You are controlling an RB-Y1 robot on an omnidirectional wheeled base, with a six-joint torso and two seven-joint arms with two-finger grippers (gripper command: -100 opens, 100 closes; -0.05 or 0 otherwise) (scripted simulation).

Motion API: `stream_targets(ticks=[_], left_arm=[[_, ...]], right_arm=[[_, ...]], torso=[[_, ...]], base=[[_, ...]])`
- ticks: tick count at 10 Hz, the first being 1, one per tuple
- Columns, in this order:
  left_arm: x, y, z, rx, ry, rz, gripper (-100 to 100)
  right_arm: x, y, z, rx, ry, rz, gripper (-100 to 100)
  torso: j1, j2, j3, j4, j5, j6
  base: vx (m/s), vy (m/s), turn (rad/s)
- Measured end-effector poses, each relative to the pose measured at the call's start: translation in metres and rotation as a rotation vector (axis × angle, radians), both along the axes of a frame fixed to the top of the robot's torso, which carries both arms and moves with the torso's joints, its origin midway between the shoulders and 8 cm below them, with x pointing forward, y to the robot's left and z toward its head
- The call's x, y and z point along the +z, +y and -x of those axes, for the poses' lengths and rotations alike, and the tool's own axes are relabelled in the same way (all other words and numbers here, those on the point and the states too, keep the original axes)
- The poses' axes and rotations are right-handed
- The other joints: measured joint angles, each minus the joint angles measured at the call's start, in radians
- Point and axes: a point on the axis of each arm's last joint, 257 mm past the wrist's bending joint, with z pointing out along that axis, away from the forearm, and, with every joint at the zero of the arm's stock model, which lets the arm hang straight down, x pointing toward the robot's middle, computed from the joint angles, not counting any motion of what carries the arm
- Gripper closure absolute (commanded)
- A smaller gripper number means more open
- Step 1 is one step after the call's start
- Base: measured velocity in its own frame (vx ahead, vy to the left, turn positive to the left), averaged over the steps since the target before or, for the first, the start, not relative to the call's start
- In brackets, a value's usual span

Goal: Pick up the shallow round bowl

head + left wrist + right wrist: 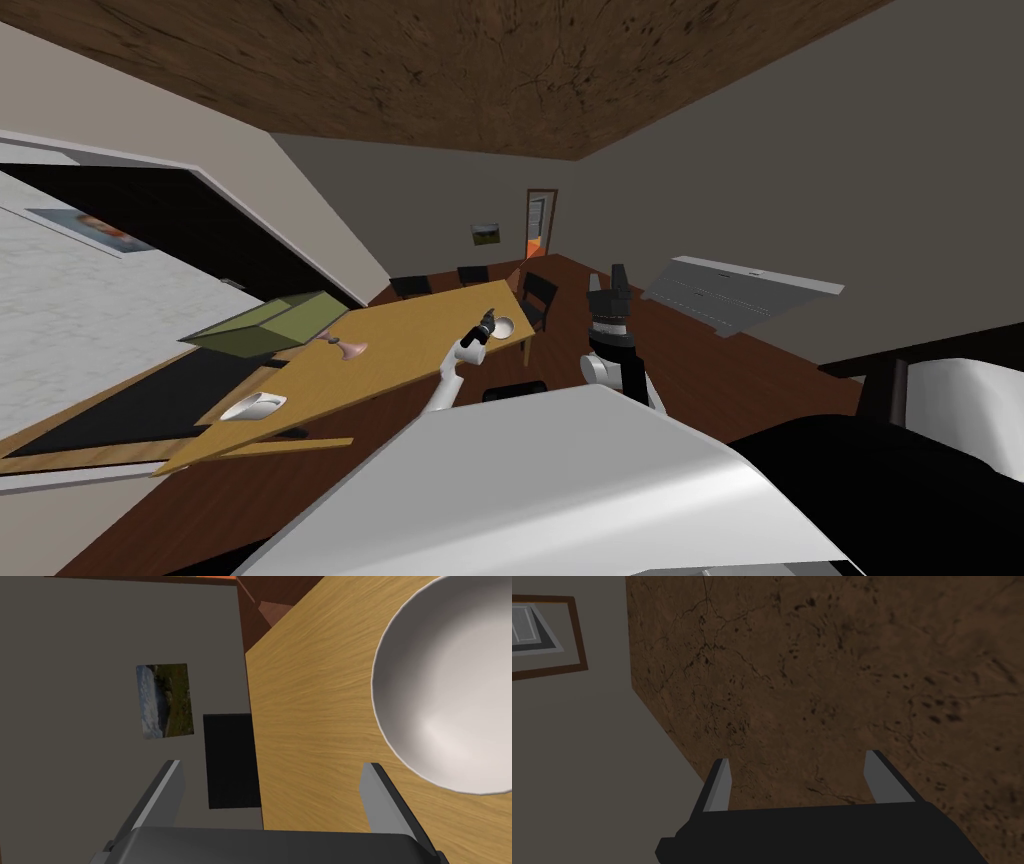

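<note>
The left gripper (272,765) hovered low over a long wooden table (310,701), its two thin grey fingers spread wide apart with nothing between them. The shallow round bowl (450,686), plain white and empty, sat upright on the tabletop just beside the gripper. It lay outside the gap between the fingers, off to the side of one of them and slightly ahead.

In the head view, the left gripper (485,325) reached out over the far end of the table (400,340), with the bowl (503,325) just next to it near the table's corner.

The bowl looked rigid and smooth, probably light, and likely slippery under thin blades. It could chip or crack if dropped, though its material could not be told. The best hold seemed to be across the rim, one finger inside the wall and one outside, so the gripper would need to shift sideways first.

The right gripper (799,757) was raised beside the body, fingers also spread and empty.

Farther along the table lay a small pinkish object (350,348), an olive green box (265,325) and a white rounded item (255,405). Beyond the bowl stood a dark chair (540,295).
</note>
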Motion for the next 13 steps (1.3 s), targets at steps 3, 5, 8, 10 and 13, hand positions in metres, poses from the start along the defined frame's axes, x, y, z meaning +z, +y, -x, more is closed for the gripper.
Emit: stream_targets(ticks=[3,5,8,10,13], left_arm=[[-0.029,-0.003,-0.001,-0.005,0.097,-0.037,-100],[-0.047,-0.001,-0.002,-0.006,0.155,-0.062,-100],[-0.068,0.002,0.003,-0.007,0.241,-0.098,-100],[-0.083,0.004,0.006,-0.007,0.298,-0.124,-100],[-0.104,0.008,0.015,-0.007,0.384,-0.163,-100]], right_arm=[[0.000,0.000,0.000,0.000,0.000,0.000,0],[0.000,0.000,0.000,0.000,0.000,0.000,0],[0.000,0.000,0.000,0.000,0.000,0.000,0],[0.000,0.000,0.000,0.000,0.000,0.000,0],[0.000,0.000,0.000,0.000,0.000,0.000,0]], torso=[[0.000,0.000,0.000,0.000,0.000,0.000],[0.000,0.000,0.000,0.000,0.000,0.000],[-0.001,-0.001,0.000,0.000,0.000,0.000],[-0.001,-0.001,0.000,0.000,0.000,0.000],[-0.001,-0.001,-0.001,0.000,0.000,0.000]], base=[[-0.023,0.031,-0.066],[-0.022,0.025,-0.070],[-0.017,0.021,-0.076],[-0.010,0.021,-0.072],[-0.003,0.018,-0.054]])
